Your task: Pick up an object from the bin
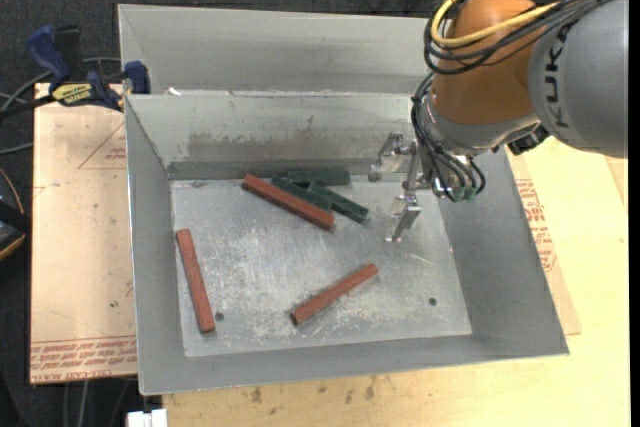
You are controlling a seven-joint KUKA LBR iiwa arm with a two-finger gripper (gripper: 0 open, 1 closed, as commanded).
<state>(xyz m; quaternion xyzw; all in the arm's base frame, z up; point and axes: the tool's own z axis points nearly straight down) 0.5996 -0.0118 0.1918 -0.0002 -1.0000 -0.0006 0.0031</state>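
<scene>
Dark green stick [343, 206] just left of hand [393, 199]

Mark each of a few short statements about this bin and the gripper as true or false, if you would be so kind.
1. The gripper holds a stick. False: it is open and holds nothing.
2. A long reddish-brown stick lies by the left wall of the grey metal bin. True.
3. The dark green sticks lie in the front right corner. False: they lie near the back wall, about mid-bin.
4. A second reddish-brown stick touches the dark green sticks. True.
5. The gripper is over the bin's left side. False: it is over the right side.
</scene>
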